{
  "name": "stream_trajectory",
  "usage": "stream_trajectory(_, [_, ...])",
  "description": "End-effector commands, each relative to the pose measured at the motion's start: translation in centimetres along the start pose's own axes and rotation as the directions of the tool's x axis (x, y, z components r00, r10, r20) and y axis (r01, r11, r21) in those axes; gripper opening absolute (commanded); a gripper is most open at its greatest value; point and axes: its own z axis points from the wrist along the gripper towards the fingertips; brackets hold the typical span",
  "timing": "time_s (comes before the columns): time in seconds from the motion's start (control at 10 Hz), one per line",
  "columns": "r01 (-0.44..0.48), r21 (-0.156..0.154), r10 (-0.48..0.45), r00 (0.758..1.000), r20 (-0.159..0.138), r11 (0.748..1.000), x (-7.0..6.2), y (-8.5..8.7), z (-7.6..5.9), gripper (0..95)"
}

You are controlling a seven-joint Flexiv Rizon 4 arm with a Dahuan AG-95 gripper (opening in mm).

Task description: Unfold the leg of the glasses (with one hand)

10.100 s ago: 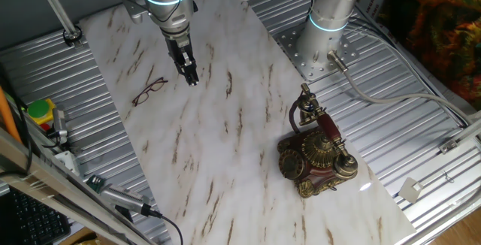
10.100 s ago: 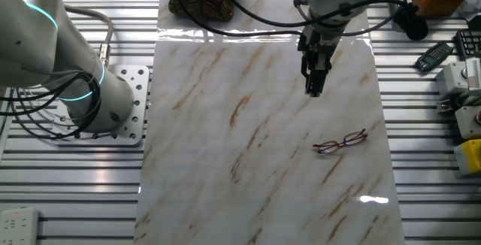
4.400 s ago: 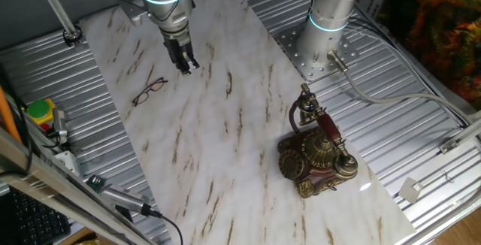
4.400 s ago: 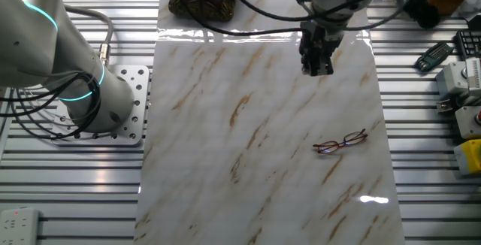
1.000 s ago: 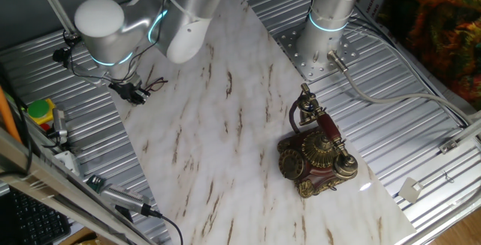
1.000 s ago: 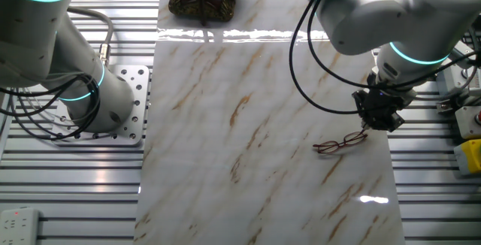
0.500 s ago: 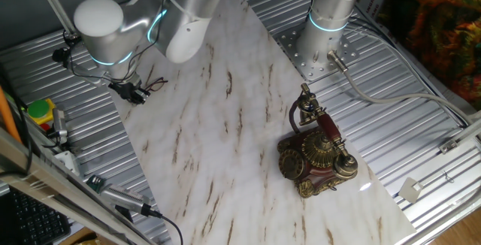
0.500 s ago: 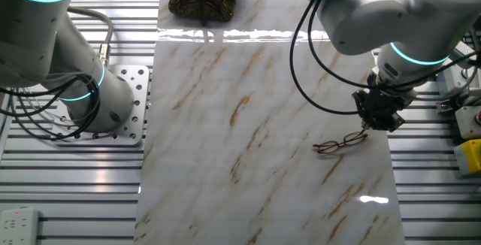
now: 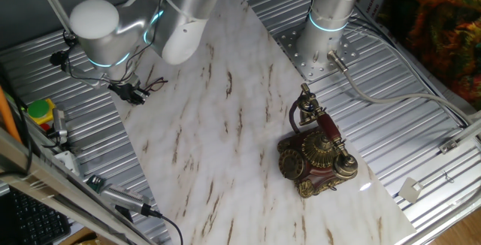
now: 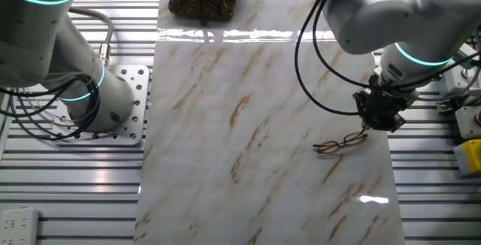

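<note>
The narrow black two-finger gripper point(image 10: 373, 121) sits low at the end of the thin reddish-brown wire-frame glasses point(image 10: 340, 141), which lie on the marble slab point(image 10: 248, 125) near its edge; whether it clasps them, I cannot tell. Only one fixed view shows the whole ornate brass telephone point(image 9: 316, 151).

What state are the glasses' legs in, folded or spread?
Cannot tell: the glasses lie flat on the marble, frame too thin to read. The gripper sits at one end.
</note>
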Motion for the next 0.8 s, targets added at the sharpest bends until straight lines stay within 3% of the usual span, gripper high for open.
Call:
stream_trajectory(0.1, [-0.001, 0.001, 0.001, 1.000, -0.004, 1.000, 0.12, 0.08, -0.03, 0.0])
stream_trajectory(0.8, [0.009, 0.001, -0.009, 1.000, -0.008, 1.000, 0.11, 0.09, -0.01, 0.0])
